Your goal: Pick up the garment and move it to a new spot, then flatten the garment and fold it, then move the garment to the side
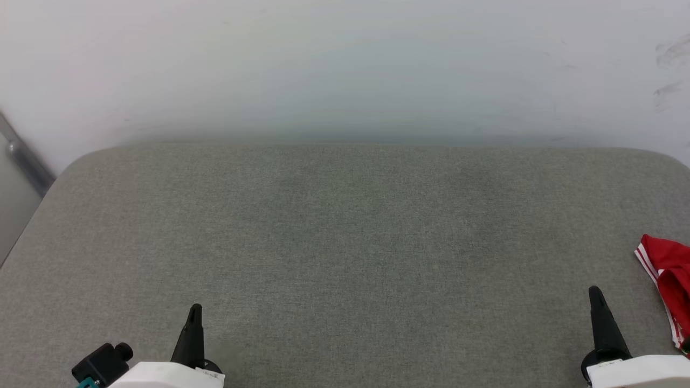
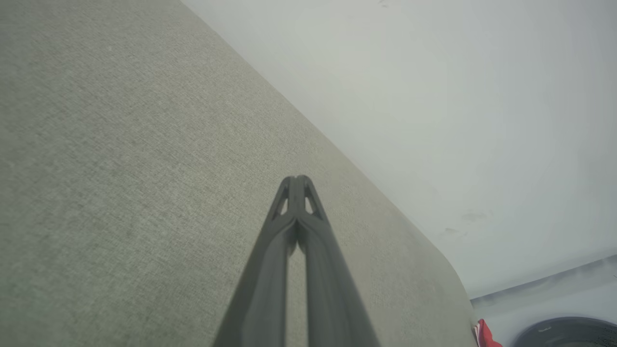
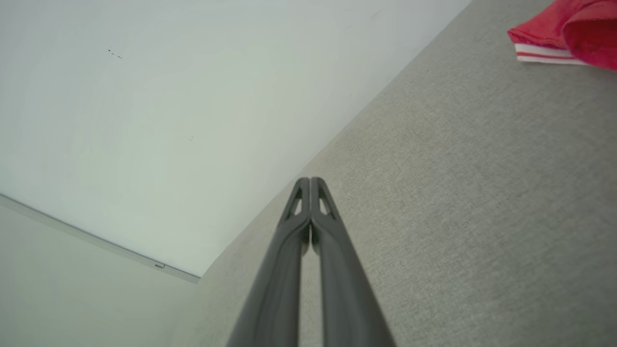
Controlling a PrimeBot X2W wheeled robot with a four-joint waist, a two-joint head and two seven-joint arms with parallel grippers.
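- Left gripper [image 1: 195,312]: noted at the lower left of the head view. The fingers are pressed together tip to tip and nothing is held. The same clenched pair is seen in the left wrist view.
- Right gripper [image 1: 594,295]: noted at the lower right of the head view, likewise clenched and empty. In the right wrist view only a thin slit is seen below the joined tips.
- Both grippers are pointed toward the far edge. The cloth below is not touched.
- Grey surface [image 1: 345,242]: a woven fabric top with rounded far corners is seen under both grippers.
- Garment [image 1: 668,269]: found bunched on the grey surface at the right edge of the head view, near the right gripper but apart from it, and partly cut off by the frame. Red cloth and red-white striped trim are made out; no lettering can be read. In the right wrist view it is seen at the upper right, well apart from the fingertips.
- Wall [image 1: 345,64]: pale, set behind the far edge, with faint scuffs at the upper right.
- Strip [image 1: 27,161]: a grey strip is seen slanting at the left.
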